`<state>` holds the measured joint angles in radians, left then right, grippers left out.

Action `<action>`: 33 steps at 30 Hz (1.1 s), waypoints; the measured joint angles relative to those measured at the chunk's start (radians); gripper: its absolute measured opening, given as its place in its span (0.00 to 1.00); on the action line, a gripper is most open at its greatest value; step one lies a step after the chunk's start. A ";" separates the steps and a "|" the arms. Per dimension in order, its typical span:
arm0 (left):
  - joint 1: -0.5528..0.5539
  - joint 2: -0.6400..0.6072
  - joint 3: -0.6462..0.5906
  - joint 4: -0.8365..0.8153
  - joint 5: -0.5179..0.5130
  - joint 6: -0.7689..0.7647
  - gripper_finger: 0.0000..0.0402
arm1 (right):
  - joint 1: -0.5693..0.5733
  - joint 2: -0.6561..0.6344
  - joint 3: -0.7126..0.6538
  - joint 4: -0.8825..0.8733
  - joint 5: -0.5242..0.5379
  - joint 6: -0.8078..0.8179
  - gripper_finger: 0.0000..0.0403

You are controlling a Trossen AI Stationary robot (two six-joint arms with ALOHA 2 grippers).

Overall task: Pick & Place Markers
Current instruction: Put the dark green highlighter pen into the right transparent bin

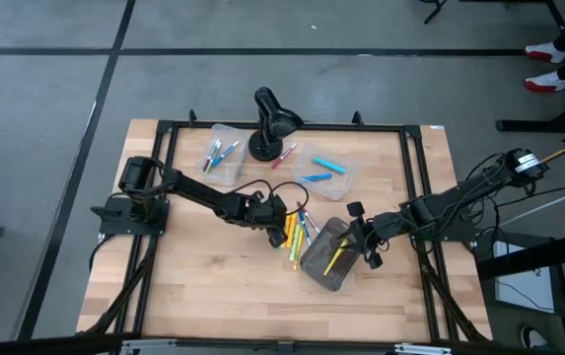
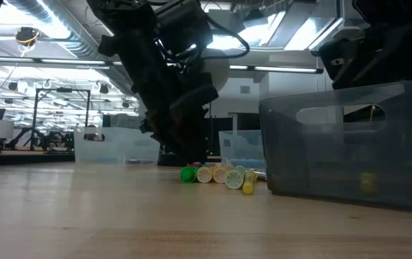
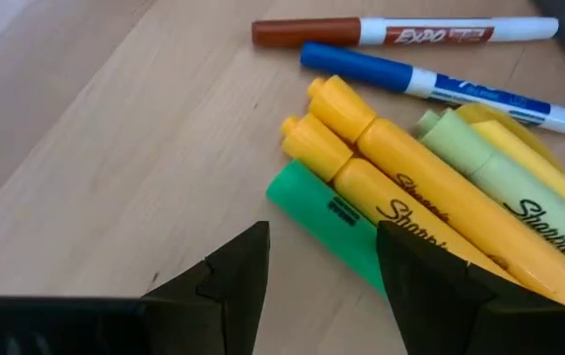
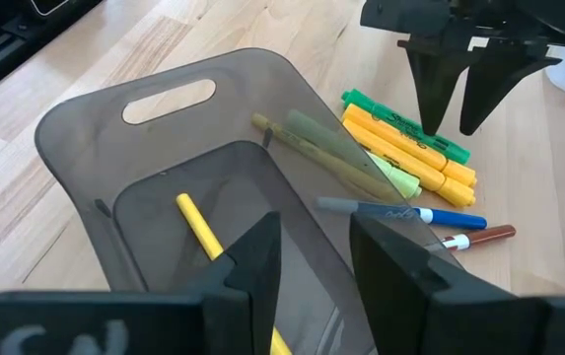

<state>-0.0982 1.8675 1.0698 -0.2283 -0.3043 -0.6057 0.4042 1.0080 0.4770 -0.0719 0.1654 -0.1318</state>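
The left gripper point(image 1: 284, 212) hangs with its fingers spread just above a cluster of markers point(image 1: 296, 233) lying side by side on the wooden table point(image 1: 203, 266). In its wrist view the dark fingertips point(image 3: 238, 281) straddle bare wood beside a green highlighter point(image 3: 333, 222), with nothing between them. Against the green one lie two orange-yellow highlighters point(image 3: 410, 212), then pale yellow-green ones point(image 3: 504, 177), and past their caps a blue-capped dry-erase pen point(image 3: 440, 84) and a brown-capped one point(image 3: 381, 33).

Just beside that row sits a smoky grey bin point(image 1: 326, 254) with a slot handle, standing flat on the table. The right gripper point(image 1: 364, 242) is at the bin's far rim; its fingers point(image 4: 252, 261) stand partly apart over the open mouth, and whether they touch the wall cannot be told. One yellow marker point(image 4: 203, 229) lies inside the bin.

From table height, the round ends of the grouped pens point(image 2: 216, 174) show in a row, green then yellow, a small gap away from the grey bin's side point(image 2: 335, 144).

Farther back on the table stand two clear trays, one point(image 1: 225, 153) holding several thin pens, the other point(image 1: 326, 170) holding blue ones, with a black desk lamp point(image 1: 270, 123) between them and a red pen point(image 1: 284, 156) at its base.
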 joint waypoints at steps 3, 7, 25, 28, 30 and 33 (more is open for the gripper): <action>0.000 0.000 0.000 0.000 0.011 0.000 0.45 | 0.000 0.000 0.000 0.000 0.000 0.000 0.30; 0.000 0.000 0.000 0.017 0.039 -0.007 0.45 | 0.000 0.000 0.000 0.000 0.000 0.000 0.30; 0.009 0.056 0.012 -0.058 0.013 0.024 0.45 | 0.000 0.000 0.000 0.000 0.000 0.000 0.30; 0.018 0.056 0.016 -0.065 0.045 0.038 0.42 | 0.000 0.000 0.000 0.003 0.000 0.000 0.30; 0.020 0.056 0.016 -0.073 0.052 0.043 0.37 | 0.000 0.000 0.000 0.003 0.000 0.000 0.30; 0.020 0.056 0.015 -0.086 0.048 0.043 0.28 | 0.000 0.000 0.000 0.003 0.000 0.000 0.30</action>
<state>-0.0784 1.9232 1.0851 -0.3142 -0.2562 -0.5625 0.4042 1.0080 0.4770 -0.0688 0.1650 -0.1318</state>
